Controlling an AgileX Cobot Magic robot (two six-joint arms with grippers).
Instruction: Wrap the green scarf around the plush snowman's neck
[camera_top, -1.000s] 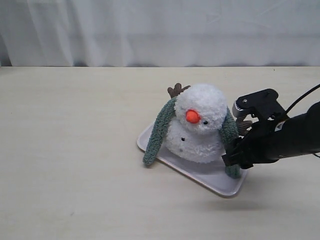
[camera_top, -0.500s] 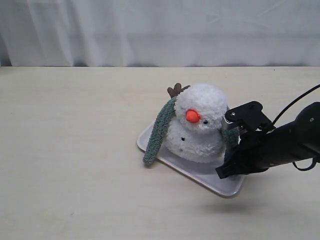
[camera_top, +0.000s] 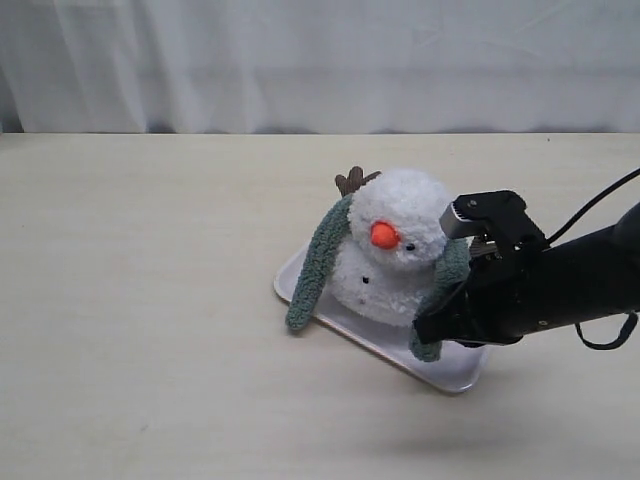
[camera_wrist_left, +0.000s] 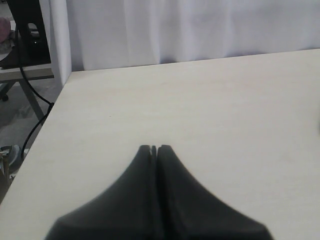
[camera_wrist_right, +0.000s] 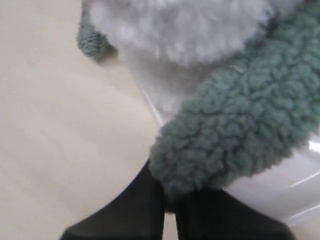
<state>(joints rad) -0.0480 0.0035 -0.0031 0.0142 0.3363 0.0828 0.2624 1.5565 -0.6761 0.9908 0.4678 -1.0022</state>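
Observation:
The plush snowman (camera_top: 400, 235) stands on a white tray (camera_top: 350, 325), orange nose facing front. The green scarf (camera_top: 318, 262) is draped behind its head, and its neck crease is partly covered. One end hangs down the left side to the table. The other end (camera_top: 437, 300) is pinched in my right gripper (camera_top: 428, 335) and pulled across the front of the body. In the right wrist view the scarf end (camera_wrist_right: 240, 120) bulges from my right gripper (camera_wrist_right: 170, 197), shut on it. My left gripper (camera_wrist_left: 154, 149) is shut on nothing over bare table.
The tray's front right corner (camera_top: 462, 380) lies under my right arm (camera_top: 560, 285). A white curtain (camera_top: 320, 60) closes off the back. In the left wrist view the table's edge (camera_wrist_left: 47, 125) and a dark stand with cables (camera_wrist_left: 27, 30) show.
My right gripper has carried the scarf's right end leftward and forward, from beside the snowman to in front of its body. The scarf's left end has stayed still.

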